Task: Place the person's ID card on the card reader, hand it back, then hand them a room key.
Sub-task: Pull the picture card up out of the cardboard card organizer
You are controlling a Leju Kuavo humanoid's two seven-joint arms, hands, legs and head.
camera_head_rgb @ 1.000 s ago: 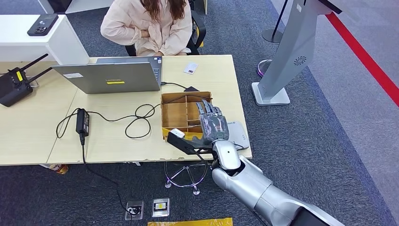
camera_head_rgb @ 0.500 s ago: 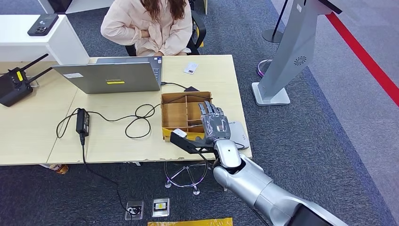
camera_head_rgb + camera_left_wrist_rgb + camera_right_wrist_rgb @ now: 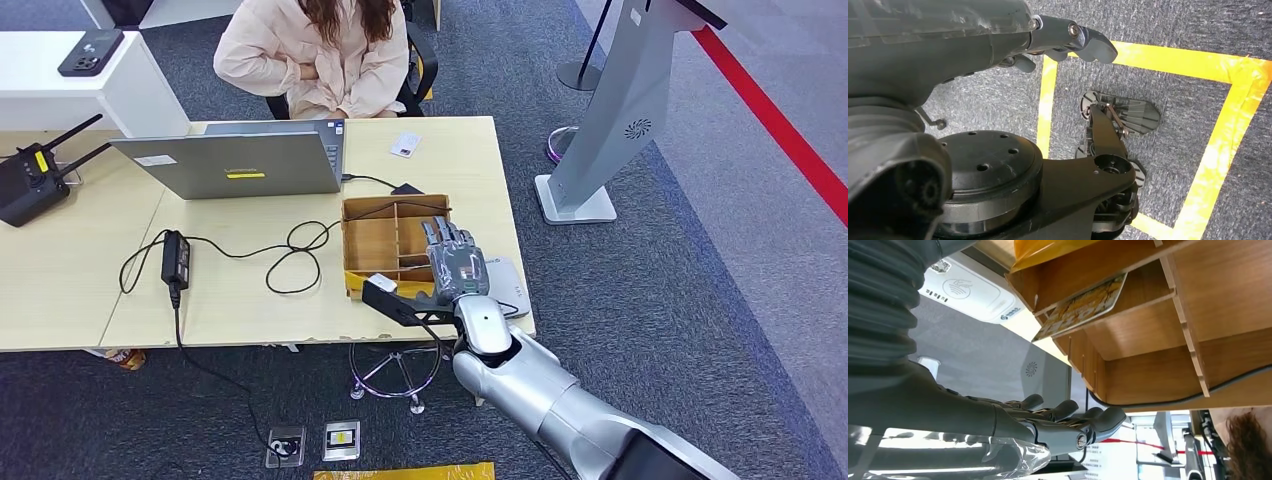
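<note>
Hovering over the divided wooden tray (image 3: 385,245), the right hand (image 3: 453,262) holds nothing, fingers straight and apart.
Left hand (image 3: 1068,42) hangs above the carpet, fingers extended, empty. On the pale wooden bench (image 3: 250,290), a small white ID card (image 3: 405,145) lies near the seated person (image 3: 315,50); the white card reader (image 3: 508,285) sits just right of the tray.

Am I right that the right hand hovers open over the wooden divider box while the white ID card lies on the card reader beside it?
Not quite. The head view shows the white ID card on the table's far edge near the person, not on the card reader. The rest holds: the right hand hovers open over the wooden divider box.
</note>
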